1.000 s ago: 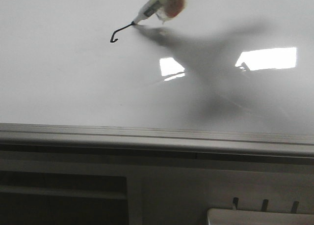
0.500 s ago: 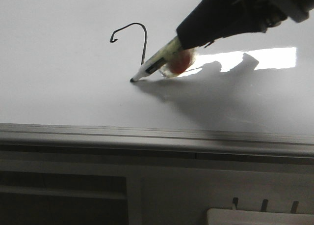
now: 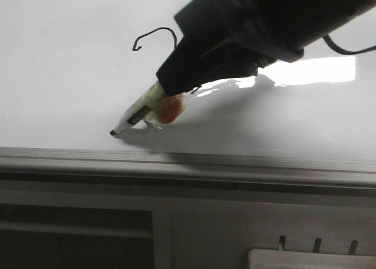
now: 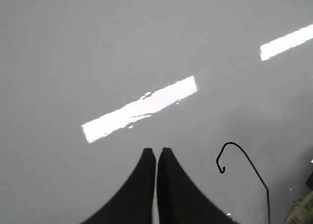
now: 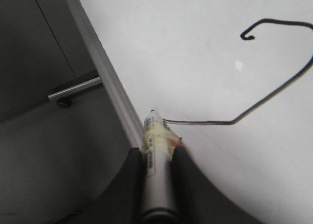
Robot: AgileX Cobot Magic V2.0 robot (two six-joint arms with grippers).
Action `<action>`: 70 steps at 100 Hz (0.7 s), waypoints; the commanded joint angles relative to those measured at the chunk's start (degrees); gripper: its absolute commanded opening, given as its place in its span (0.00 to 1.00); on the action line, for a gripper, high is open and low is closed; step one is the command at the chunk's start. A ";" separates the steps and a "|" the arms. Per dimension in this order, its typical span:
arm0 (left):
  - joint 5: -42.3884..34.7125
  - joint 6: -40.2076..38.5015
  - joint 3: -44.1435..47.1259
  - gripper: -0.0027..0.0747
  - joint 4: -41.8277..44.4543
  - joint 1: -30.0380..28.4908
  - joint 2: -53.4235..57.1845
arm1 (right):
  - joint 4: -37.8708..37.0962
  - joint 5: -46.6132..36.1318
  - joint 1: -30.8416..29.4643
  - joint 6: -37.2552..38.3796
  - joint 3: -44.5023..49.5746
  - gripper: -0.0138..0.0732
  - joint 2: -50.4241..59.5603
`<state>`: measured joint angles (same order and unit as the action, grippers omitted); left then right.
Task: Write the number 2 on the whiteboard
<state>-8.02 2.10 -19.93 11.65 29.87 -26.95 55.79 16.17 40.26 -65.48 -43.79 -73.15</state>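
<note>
Two strokes of the number 2 (image 5: 274, 87) done; right gripper (image 5: 157, 158) clamps the marker (image 3: 138, 112), tip toward 7 o'clock on the whiteboard (image 3: 70, 93); I judge the base stroke comes next; left gripper (image 4: 156, 158) nearly closed, empty

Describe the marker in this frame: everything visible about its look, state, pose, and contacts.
The marker has a pale barrel wrapped in yellowish tape, a printed label, and a dark tip. An orange-red blob sits beside the barrel near the grip. It is uncapped and tilted, with its tip on the whiteboard close to the grey edge rail, at the end of the drawn black line. The right gripper clamps its barrel between both fingers.
</note>
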 commanded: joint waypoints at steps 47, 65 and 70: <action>-4.34 -0.53 -1.39 0.01 -0.07 -0.07 -0.26 | -0.28 -0.98 -10.41 -0.19 8.86 0.11 12.29; -4.45 -0.53 -1.39 0.01 1.75 0.07 -0.26 | -0.28 5.65 -9.40 -0.29 6.60 0.11 15.00; -4.45 -0.53 -1.39 0.01 3.11 0.76 -0.26 | -0.28 8.37 -8.78 -0.29 5.40 0.11 15.86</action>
<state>-8.02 2.10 -19.83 13.38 29.87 -26.95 55.27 23.16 31.00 -65.39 -35.08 -59.62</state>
